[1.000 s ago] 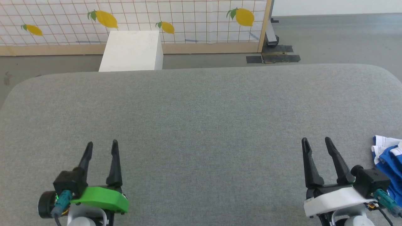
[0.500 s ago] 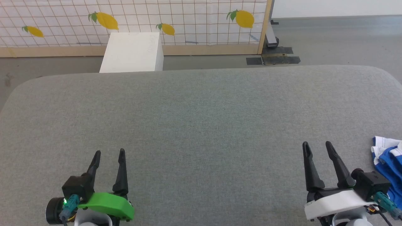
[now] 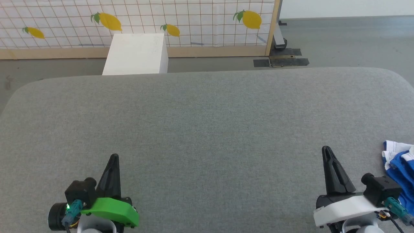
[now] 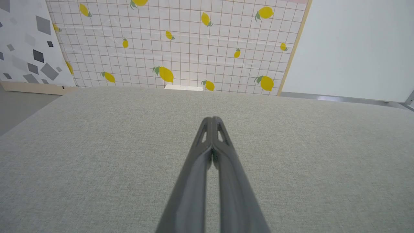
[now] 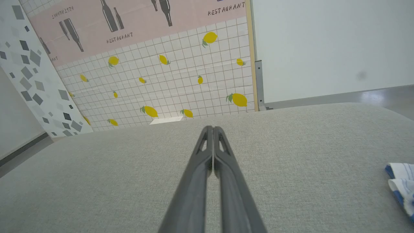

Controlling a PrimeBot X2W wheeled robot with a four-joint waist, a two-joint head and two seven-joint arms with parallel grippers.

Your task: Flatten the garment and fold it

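Now both claws pinched tight, holding nothing; left gripper low left over grey padded table; right gripper low right; crumpled blue-white shorts near right gripper, at table's right edge.

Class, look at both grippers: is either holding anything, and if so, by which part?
Nothing is held. The left gripper and right gripper are both shut empty; the shorts lie apart, beside the right one.

garment | blue-white, crumpled | far right edge, partly cut off
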